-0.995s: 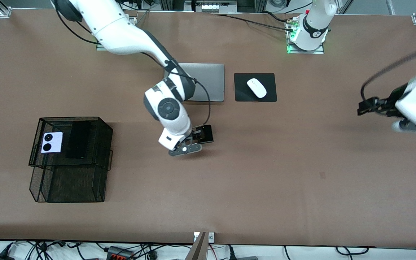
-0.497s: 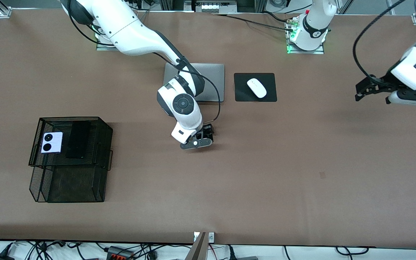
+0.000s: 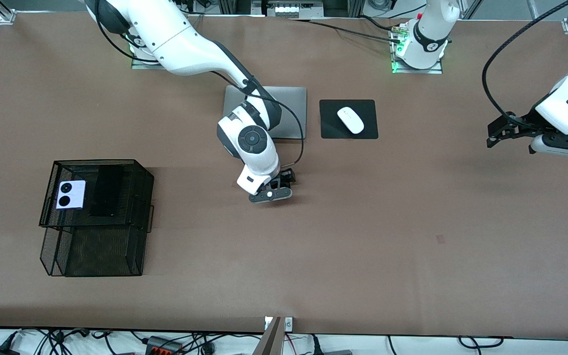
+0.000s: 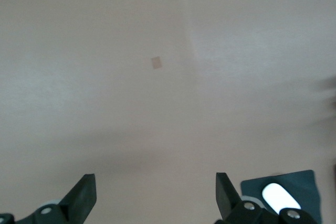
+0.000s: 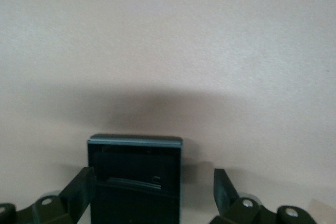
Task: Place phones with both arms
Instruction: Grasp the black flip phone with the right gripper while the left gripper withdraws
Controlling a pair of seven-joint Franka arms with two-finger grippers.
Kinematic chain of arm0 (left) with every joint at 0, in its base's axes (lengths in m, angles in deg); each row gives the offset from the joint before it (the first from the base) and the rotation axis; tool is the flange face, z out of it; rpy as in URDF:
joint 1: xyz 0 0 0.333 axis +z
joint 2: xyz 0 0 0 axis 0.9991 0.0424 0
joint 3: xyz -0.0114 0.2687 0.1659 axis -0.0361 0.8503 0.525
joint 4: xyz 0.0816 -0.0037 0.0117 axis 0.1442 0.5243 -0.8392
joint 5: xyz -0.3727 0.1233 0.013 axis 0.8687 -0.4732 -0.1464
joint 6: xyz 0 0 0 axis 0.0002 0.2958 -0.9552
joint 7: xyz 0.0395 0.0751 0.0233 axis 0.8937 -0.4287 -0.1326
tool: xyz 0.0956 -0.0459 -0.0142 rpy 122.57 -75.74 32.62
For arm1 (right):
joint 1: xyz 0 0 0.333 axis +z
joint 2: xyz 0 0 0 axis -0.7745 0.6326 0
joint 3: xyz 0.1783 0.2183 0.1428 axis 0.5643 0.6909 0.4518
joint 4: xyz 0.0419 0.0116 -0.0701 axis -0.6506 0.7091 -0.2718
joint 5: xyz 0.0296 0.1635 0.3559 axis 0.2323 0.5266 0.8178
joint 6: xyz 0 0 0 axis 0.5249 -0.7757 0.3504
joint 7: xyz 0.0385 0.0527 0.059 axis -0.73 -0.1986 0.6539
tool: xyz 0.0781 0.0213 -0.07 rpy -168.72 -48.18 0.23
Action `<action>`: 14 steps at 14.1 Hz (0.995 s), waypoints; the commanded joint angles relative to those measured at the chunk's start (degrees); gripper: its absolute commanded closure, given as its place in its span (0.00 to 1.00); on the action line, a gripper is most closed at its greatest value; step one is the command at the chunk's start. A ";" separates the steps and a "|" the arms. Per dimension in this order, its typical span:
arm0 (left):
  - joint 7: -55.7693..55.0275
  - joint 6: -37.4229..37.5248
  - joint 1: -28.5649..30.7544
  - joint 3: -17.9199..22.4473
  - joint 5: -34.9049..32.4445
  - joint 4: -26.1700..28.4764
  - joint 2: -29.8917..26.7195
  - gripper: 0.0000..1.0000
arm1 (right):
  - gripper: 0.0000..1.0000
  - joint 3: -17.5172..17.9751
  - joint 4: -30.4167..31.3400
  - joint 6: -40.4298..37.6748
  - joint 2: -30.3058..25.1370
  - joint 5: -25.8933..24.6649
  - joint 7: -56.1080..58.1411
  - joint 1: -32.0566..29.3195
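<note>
A small squarish black phone [image 5: 135, 179] lies flat on the brown table near its middle. My right gripper [image 5: 153, 182] stands open and low over it, one finger at the phone's edge and a gap at the other finger. In the front view that gripper [image 3: 284, 181] covers most of the phone. The white phone with two black circles [image 3: 71, 195] and the long black phone [image 3: 106, 191] lie side by side in the top tier of a black mesh tray [image 3: 99, 251]. My left gripper [image 3: 493, 135] [image 4: 156, 198] hangs open and holds nothing, over bare table at the left arm's end.
A silver laptop [image 3: 288, 111] lies closed, partly under the right arm. Beside it, toward the left arm's end, a white mouse [image 3: 350, 120] [image 4: 281, 198] rests on a black pad [image 3: 330, 129]. The mesh tray stands toward the right arm's end.
My right gripper has moved toward the left arm's end and settled over the small black phone, covering it in the front view. The left arm barely moved.
</note>
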 commanded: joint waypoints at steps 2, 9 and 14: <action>-1.38 1.31 0.05 -1.17 -2.11 -1.38 0.04 0.00 | 0.00 -0.19 -0.48 1.75 1.13 0.11 -1.89 1.36; -1.65 1.75 0.05 -1.17 -2.03 -1.73 0.04 0.00 | 0.40 -0.36 -0.39 2.01 2.01 -0.51 -1.37 2.06; -1.65 4.21 -0.04 -1.26 -2.03 -2.34 -0.05 0.00 | 0.90 -0.80 -0.48 1.31 -1.05 -2.53 -0.66 1.45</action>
